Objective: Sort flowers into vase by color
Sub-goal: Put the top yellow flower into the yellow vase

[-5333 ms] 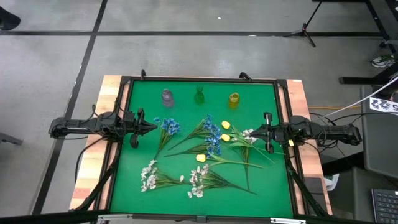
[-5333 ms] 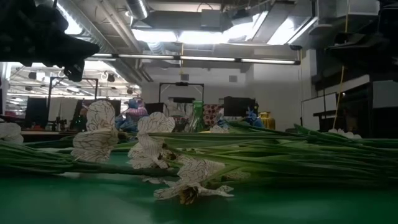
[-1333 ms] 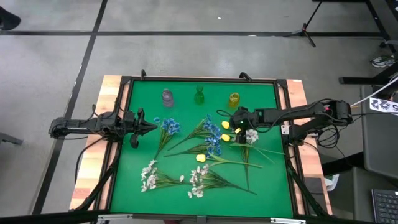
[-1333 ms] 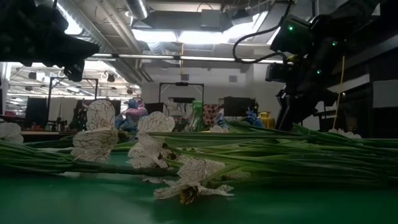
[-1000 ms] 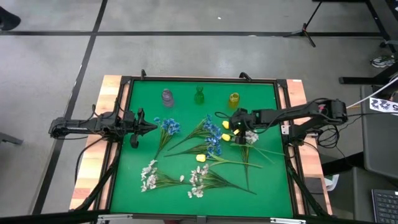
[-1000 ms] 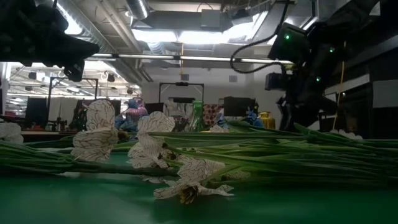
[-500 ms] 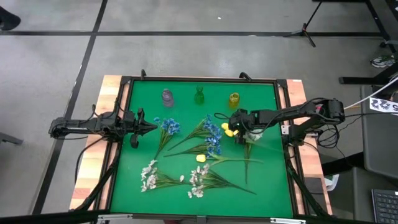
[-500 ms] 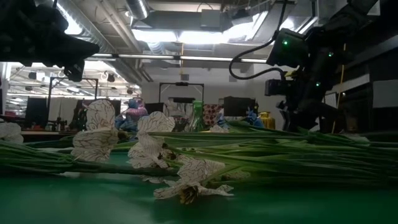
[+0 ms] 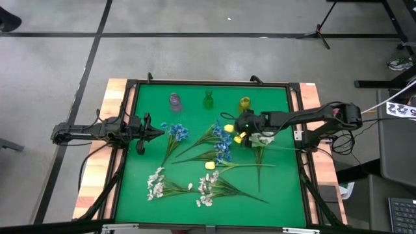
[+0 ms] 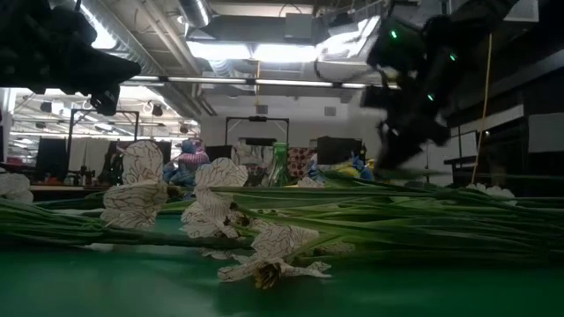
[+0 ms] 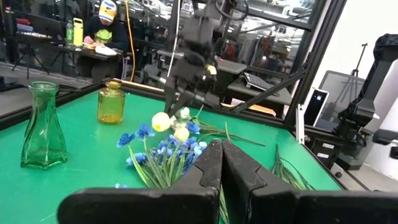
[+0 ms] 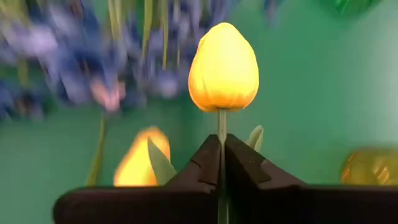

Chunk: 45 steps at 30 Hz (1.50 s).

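Since earlier: Right arm, parked at the surface's right edge some seconds back, now reaches to the middle, and the yellow sprig has shifted toward the yellow vase.
High view: right gripper (image 9: pixel 246 124) sits just below the yellow vase (image 9: pixel 244 103) among the flower heads; left gripper (image 9: pixel 156 132) waits at the left edge beside a blue sprig (image 9: pixel 176 132); white sprigs (image 9: pixel 156 184) lie near the front of the green surface (image 9: pixel 273 195).
Low view: white blossoms (image 10: pixel 213 204) and green stems fill the foreground; the right arm hangs dark at upper right, its fingers lost against the bright room.
Left wrist view: left fingers (image 11: pixel 214 163) pressed together on nothing; beyond them the green vase (image 11: pixel 43 124), the yellow vase and the right arm lifting yellow buds above the blue blooms.
Right wrist view: right fingers (image 12: pixel 208 160) pinch the thin stem of the yellow sprig (image 12: pixel 223 70), one bud upright above them, a second bud lower and blurred.
Progress: all three vases look empty, so sorting has barely begun; every sprig remains to be placed.
Hard to make out: how high the sprig's long stem is off the surface; whether other stems are tangled with it.
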Tool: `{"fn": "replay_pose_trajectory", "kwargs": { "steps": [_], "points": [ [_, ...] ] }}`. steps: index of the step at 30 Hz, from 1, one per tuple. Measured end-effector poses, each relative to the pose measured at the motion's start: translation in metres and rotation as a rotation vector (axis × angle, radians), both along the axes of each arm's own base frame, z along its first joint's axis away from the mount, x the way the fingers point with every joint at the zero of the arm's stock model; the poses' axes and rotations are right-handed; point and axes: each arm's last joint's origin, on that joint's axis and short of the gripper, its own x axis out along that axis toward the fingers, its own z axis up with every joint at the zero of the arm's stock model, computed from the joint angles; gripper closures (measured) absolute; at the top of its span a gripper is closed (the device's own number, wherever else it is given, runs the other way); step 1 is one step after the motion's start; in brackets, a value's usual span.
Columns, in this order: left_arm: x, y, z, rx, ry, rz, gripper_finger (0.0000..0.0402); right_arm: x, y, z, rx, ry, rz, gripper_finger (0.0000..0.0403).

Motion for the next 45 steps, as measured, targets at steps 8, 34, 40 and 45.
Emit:
{"fn": "replay_pose_trajectory", "kwargs": {
  "steps": [8,34,40,45],
  "points": [
    [0.000,0.000,0.000,0.000,0.000,0.000,0.0401,0.028,-0.005,0.055,-0.128,-0.149,0.048,0.0389],
    [0.000,0.000,0.000,0.000,0.000,-0.003,0.0401,-0.076,-0.035,0.132,-0.499,-1.355,-0.152,0.0399],
    [0.000,0.000,0.000,0.000,0.000,-0.003,0.0401,-0.087,-0.055,0.109,-0.431,-1.461,-0.199,0.0396],
    [0.000,0.000,0.000,0.000,0.000,-0.003,0.0401,-0.090,-0.066,0.111,-0.441,-1.523,-0.185,0.0399]
  ]
}}
